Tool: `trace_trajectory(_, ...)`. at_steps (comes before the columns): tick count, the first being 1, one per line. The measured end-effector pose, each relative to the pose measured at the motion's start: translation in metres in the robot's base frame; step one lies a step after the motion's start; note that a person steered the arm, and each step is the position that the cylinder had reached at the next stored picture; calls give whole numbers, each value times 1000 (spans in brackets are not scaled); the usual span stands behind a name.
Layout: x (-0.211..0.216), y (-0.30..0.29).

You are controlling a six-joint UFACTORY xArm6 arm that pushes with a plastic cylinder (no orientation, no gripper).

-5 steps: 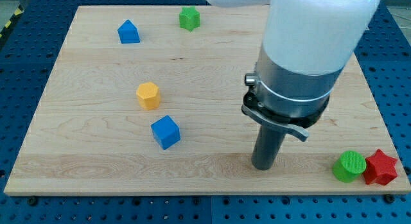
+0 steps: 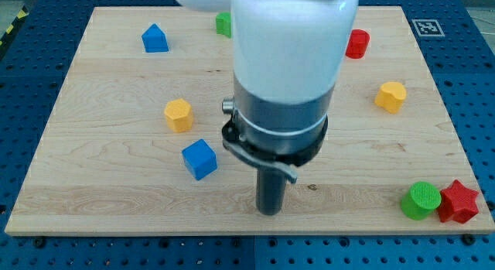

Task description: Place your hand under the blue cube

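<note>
The blue cube [image 2: 199, 159] lies on the wooden board [image 2: 108, 200], left of centre and towards the view's bottom. My tip [image 2: 269, 212] rests on the board near the bottom edge. It is to the right of the blue cube and a little below it, apart from it by roughly a block's width. The arm's white and grey body rises above the tip and hides the board's middle.
A yellow hexagonal block [image 2: 178, 114] sits just above the blue cube. A blue house-shaped block [image 2: 155, 39] and a partly hidden green block [image 2: 223, 23] are at the top left. A red cylinder [image 2: 356, 43] and a yellow block [image 2: 390, 96] are at the right. A green cylinder [image 2: 421, 200] and a red star [image 2: 458, 202] sit at the bottom right.
My tip has slid left along the bottom of the board, closer to the blue cube. The arm now uncovers the red cylinder and the yellow block at the right. No block has moved.
</note>
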State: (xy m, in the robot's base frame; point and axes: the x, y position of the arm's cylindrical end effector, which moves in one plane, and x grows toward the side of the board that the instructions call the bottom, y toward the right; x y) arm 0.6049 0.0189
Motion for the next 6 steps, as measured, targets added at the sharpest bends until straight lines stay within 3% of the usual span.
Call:
trace_trajectory(3,6,-41)
trace_trajectory(6,-8,-137)
